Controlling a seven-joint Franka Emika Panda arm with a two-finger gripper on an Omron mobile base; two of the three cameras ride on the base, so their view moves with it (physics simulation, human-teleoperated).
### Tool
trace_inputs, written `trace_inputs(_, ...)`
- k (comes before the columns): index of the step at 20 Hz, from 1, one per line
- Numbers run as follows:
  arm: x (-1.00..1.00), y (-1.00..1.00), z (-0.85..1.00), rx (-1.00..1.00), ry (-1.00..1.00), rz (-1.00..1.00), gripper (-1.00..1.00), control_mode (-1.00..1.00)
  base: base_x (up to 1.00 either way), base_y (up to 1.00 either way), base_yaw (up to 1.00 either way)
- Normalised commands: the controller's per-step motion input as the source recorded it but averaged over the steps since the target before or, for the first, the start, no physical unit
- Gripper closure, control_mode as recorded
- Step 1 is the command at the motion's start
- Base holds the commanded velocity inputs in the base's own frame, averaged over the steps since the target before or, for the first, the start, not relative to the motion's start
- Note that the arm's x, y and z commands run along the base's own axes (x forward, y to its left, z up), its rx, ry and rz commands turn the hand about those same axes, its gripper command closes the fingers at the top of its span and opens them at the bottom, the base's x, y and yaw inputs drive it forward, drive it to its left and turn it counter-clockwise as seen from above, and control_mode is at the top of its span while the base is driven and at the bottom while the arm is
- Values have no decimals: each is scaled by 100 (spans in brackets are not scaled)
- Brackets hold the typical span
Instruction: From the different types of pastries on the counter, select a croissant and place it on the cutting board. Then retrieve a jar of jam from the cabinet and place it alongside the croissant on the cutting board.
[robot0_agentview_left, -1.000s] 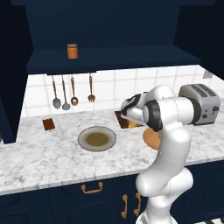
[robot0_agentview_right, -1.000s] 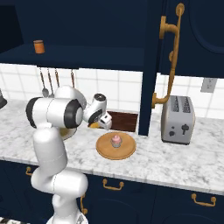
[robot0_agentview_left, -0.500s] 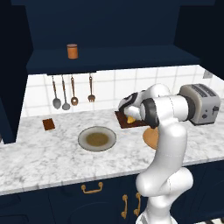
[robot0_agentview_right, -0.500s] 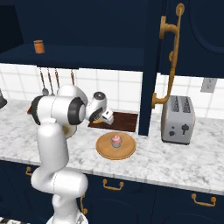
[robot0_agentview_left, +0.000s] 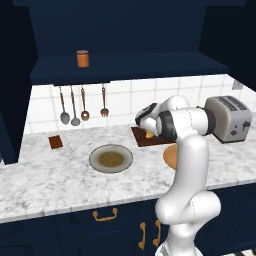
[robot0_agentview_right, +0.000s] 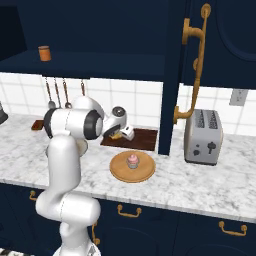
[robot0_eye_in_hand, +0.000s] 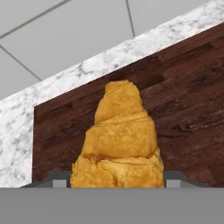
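One croissant (robot0_eye_in_hand: 118, 140) sits pinched between the gripper's (robot0_agentview_left: 148, 131) narrowly parted jaws, held low over the board (robot0_eye_in_hand: 183, 96) so it can be set down there.

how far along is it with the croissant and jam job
Done: the croissant is off its plate and picked up. In hand: the end effector is shut on the croissant and holds it over the cutting board; whether it already rests on the board cannot be told. Left: letting go, then fetching the jar of jam, which stands on the cabinet shelf, and setting it beside the croissant.
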Motion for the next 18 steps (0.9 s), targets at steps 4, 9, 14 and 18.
trace_inputs(4, 25, 0, 5, 0, 1, -1, 100, -100, 0, 0, 0)
trace_inputs(9, 36, 0, 0, 0, 0, 0, 100, -100, 0, 0, 0)
trace_inputs(14, 8, 0, 0, 0, 3, 0, -100, -100, 0, 0, 0)
trace_inputs(18, 3, 0, 0, 0, 0, 0, -100, -100, 0, 0, 0)
